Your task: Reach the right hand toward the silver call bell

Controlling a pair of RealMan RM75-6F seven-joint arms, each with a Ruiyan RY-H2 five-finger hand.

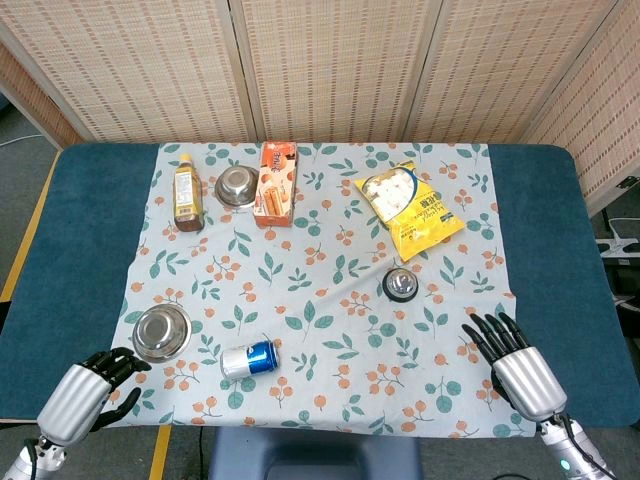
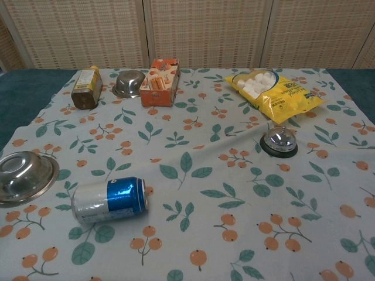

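The silver call bell point(image 1: 400, 284) point(image 2: 278, 141) sits on a black base on the leaf-print cloth, right of centre and just in front of the yellow snack bag. My right hand point(image 1: 512, 357) hovers at the table's near right edge, fingers spread and pointing forward, holding nothing, well short of the bell and to its right. My left hand point(image 1: 92, 385) is at the near left corner with fingers curled inward around nothing. Neither hand shows in the chest view.
A yellow bag of marshmallows point(image 1: 412, 207) lies behind the bell. A blue can point(image 1: 248, 359) lies on its side near the front. Two steel bowls point(image 1: 161, 332) point(image 1: 237, 185), an orange box point(image 1: 277, 182) and a bottle point(image 1: 186, 194) stand to the left.
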